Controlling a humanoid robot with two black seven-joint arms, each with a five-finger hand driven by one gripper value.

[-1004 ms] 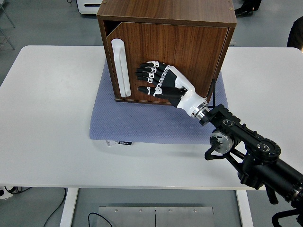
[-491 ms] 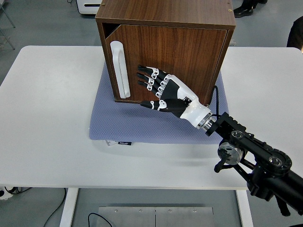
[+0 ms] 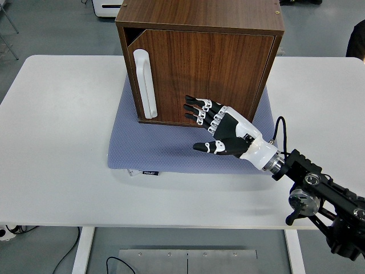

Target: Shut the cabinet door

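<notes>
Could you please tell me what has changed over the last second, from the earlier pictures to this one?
The right hand has drawn back from the cabinet door, toward the near right of the table, and now hangs open over the blue mat with its fingertips close to the door's lower edge. It took hold of nothing. The wooden cabinet shifted only slightly; the door looks almost closed, with a small gap at its top left. The mat stayed put.

Wood-grain cabinet, seemingly cloth mat
</notes>
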